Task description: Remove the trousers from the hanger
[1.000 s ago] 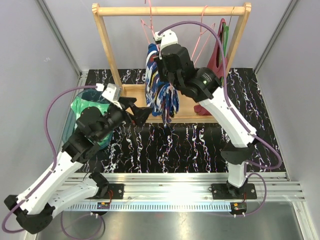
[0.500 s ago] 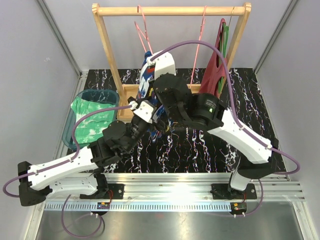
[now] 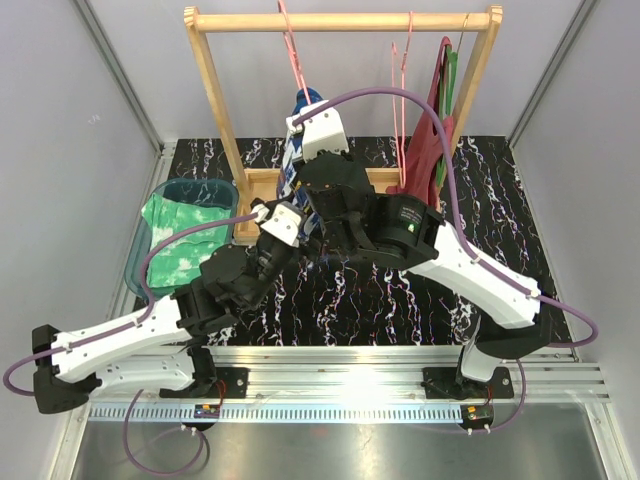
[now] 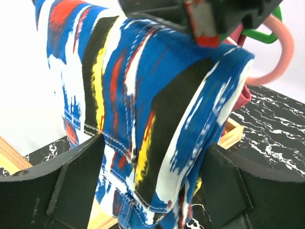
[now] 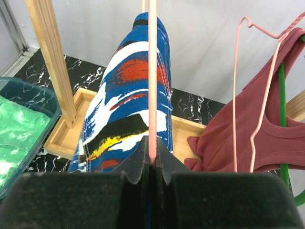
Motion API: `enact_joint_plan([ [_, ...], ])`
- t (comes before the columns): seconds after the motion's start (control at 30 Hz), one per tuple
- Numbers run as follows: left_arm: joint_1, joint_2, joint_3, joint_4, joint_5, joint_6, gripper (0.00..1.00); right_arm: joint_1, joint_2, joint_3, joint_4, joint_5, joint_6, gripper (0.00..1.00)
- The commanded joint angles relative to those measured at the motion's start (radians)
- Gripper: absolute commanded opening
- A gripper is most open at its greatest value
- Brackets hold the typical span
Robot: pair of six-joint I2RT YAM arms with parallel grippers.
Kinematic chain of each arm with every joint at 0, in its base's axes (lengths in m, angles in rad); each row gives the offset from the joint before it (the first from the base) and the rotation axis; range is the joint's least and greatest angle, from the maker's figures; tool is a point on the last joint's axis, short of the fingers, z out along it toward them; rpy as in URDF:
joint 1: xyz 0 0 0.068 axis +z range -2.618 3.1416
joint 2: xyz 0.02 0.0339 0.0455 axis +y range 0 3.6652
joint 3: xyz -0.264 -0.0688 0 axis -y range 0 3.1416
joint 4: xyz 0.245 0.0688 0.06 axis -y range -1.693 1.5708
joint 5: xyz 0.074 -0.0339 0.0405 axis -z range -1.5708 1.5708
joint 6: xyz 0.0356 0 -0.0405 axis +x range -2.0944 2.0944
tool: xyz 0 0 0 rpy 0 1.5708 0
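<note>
Left tool (image 4: pixel 152 176): jaws apart, straddling blue trousers (image 4: pixel 143 95).
Right tool (image 5: pixel 151 164): clamped on pink hanger (image 5: pixel 152 71).
Green trousers (image 3: pixel 185 240): inside teal bin (image 3: pixel 135 262).

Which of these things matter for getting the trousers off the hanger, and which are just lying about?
Job: blue, red and white patterned cloth trousers; thin pink wire hanger in right fingers; left fingers.
Lying about: mint green marbled cloth trousers; dark red cloth garment; green hanger; wooden rack.

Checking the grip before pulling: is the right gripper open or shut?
Shut: the right gripper pinches the pink hanger wire, with no gap showing.
</note>
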Motion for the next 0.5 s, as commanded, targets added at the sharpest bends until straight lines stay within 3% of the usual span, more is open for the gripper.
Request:
enact_joint_plan([
  [0.0, 0.004, -0.041, -0.009, 0.017, 0.046, -0.022, 0.8, 0.009, -0.012, 0.054, 0.155, 0.088, -0.035, 0.0],
  [0.2, 0.004, 0.002, 0.019, 0.024, -0.062, -0.007, 0.82, 0.008, 0.008, 0.089, 0.093, 0.056, 0.032, 0.0],
  [0.37, 0.004, 0.051, 0.024, 0.078, -0.068, 0.005, 0.86, 0.008, 0.016, 0.109, 0.048, 0.027, 0.104, 0.0],
  [0.47, 0.004, 0.082, 0.022, 0.119, -0.104, 0.01, 0.84, 0.009, 0.017, 0.117, 0.036, 0.041, 0.118, 0.0],
])
